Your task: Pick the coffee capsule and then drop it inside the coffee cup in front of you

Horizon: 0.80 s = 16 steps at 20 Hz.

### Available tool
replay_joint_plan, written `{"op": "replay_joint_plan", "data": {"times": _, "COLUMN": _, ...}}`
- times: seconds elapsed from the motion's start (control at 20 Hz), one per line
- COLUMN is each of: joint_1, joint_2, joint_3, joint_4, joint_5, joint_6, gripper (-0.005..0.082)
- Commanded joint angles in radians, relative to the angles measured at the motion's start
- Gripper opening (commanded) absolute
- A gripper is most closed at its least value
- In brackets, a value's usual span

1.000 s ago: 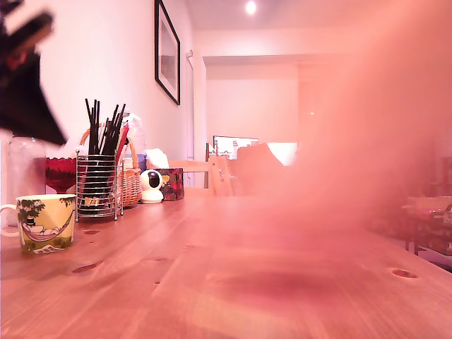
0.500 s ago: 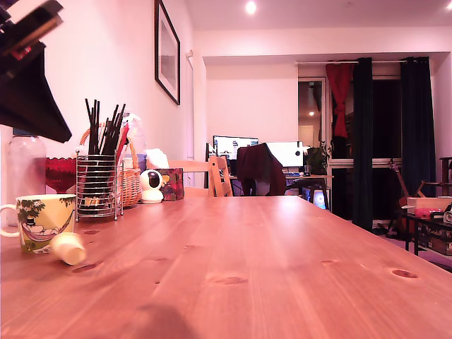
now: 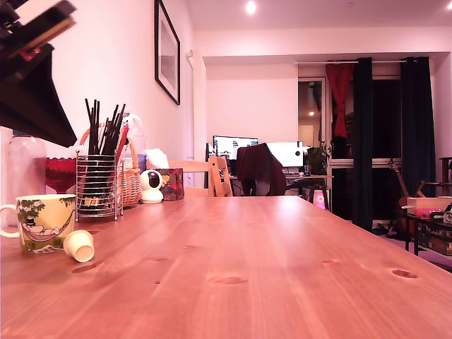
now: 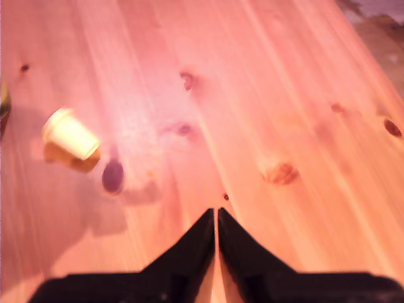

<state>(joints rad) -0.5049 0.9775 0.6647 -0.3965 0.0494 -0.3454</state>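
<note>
The coffee capsule (image 3: 78,246) looks pale cream here and lies on its side on the wooden table (image 3: 268,268), its narrow base turned toward the exterior camera. It sits just off the coffee cup (image 3: 44,222), at the cup's base on the exterior view's right. The cup is a cream-yellow mug with green leaves and a hammock figure, standing upright at the exterior view's left edge. My black arm (image 3: 32,78) hangs high above the cup. In the wrist view the capsule (image 4: 69,134) lies well away from my gripper (image 4: 216,213), whose fingers are together with nothing between them.
Behind the cup stand a clear bottle (image 3: 25,166), a wire mesh holder of dark sticks (image 3: 99,185), a wicker basket (image 3: 132,182) and a small white camera (image 3: 150,186). A wooden chair (image 3: 215,176) stands at the table's far end. The table runs bare toward the exterior view's right.
A blurred pinkish shape that covered the exterior view's right a second ago is gone. The capsule has appeared beside the cup and rolled slightly rightward. My arm shifted a little.
</note>
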Motion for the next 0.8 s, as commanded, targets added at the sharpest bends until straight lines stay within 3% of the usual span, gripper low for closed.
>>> {"op": "replay_joint_plan", "data": {"times": 0.0, "joint_1": -0.015, "joint_2": 0.004, "joint_3": -0.010, "joint_4": 0.005, "joint_5": -0.063, "joint_6": -0.045, "gripper": 0.0021}}
{"op": "replay_joint_plan", "data": {"times": 0.1, "joint_1": -0.043, "joint_2": 0.004, "joint_3": -0.013, "joint_4": 0.005, "joint_5": -0.107, "joint_6": -0.062, "gripper": 0.0081}}
{"op": "replay_joint_plan", "data": {"times": 0.3, "joint_1": -0.089, "joint_2": 0.004, "joint_3": -0.024, "joint_4": 0.000, "joint_5": -0.186, "joint_6": -0.078, "gripper": 0.0078}}
{"op": "replay_joint_plan", "data": {"times": 0.55, "joint_1": -0.094, "joint_2": -0.007, "joint_3": -0.028, "joint_4": -0.029, "joint_5": -0.242, "joint_6": -0.101, "gripper": 0.0080}}
{"op": "replay_joint_plan", "data": {"times": 0.75, "joint_1": -0.093, "joint_2": -0.118, "joint_3": -0.113, "joint_4": -0.028, "joint_5": -0.262, "joint_6": -0.100, "gripper": 0.0080}}
